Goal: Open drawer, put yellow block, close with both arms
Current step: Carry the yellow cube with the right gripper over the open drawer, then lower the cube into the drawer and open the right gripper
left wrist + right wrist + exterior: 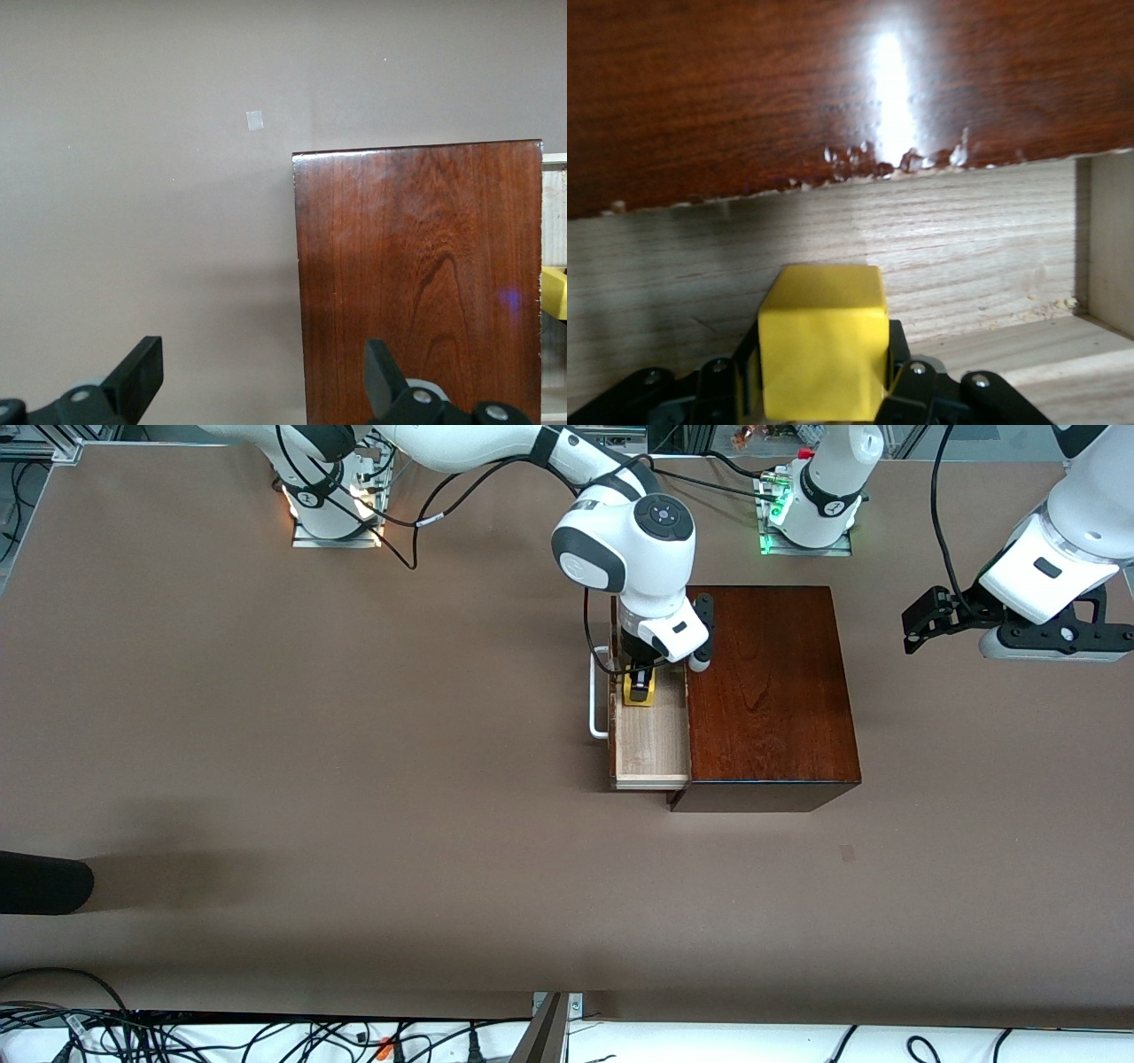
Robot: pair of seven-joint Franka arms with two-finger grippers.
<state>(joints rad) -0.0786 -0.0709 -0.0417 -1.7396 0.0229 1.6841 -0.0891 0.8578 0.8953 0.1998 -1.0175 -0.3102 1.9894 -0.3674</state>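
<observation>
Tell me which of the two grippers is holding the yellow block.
The right gripper, shut on the yellow block over the open drawer. The left gripper hangs open and empty past the wooden box, waiting.

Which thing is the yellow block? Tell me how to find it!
Find the big shiny dark-brown wooden box on the table. Its pale drawer is pulled open toward the right arm's end. Over it, the right pincer pinches the yellow block, the only bright yellow thing there.
</observation>
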